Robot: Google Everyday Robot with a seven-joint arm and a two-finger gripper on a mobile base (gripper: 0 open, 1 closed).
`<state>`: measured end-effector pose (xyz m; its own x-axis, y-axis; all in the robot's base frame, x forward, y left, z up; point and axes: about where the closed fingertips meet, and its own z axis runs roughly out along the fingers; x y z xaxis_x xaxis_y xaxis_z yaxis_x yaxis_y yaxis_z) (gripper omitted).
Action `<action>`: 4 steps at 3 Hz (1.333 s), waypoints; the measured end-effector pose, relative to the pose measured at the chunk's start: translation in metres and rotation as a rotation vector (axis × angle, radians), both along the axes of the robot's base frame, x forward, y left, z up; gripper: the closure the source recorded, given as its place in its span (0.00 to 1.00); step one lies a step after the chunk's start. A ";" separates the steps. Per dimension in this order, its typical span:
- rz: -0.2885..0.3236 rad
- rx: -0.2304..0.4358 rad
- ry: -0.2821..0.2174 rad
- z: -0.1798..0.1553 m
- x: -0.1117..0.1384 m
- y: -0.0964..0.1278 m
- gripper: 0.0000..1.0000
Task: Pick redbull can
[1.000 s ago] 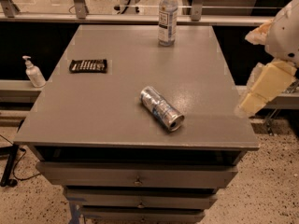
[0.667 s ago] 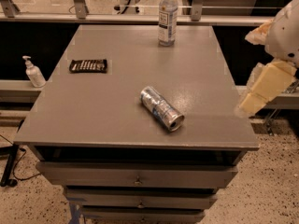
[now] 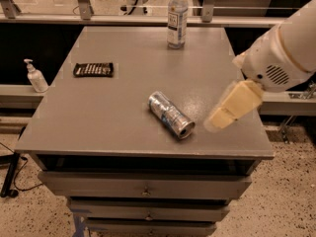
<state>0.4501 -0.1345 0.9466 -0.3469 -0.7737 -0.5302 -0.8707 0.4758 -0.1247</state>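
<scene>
Nearest: drawer fronts (image 3: 143, 185) under the grey tabletop (image 3: 89, 127). On the top, front-centre, the redbull can (image 3: 171, 114) lies on its side, long axis diagonal, one shiny round end toward the front-right edge. Gripper (image 3: 219, 120) hangs just right of that end, not touching; open or closed, can't tell. Can prob. light, thin-walled, slick metal: dents if squeezed hard and rolls if nudged sideways. Best hold looks like mid-body, across the narrow width, w/ moderate force. Further back-left: dark packet (image 3: 93, 69), pump bottle (image 3: 35, 76) off the table. Far edge: water bottle (image 3: 177, 18), upright.
</scene>
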 end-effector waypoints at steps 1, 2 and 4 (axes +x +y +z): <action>-0.027 0.069 0.012 -0.024 0.007 0.043 0.00; -0.008 0.085 -0.023 -0.050 0.015 0.088 0.00; -0.017 0.064 -0.042 -0.088 0.030 0.117 0.00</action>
<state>0.4805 -0.0172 0.8588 -0.3361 -0.7318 -0.5929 -0.8568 0.4990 -0.1301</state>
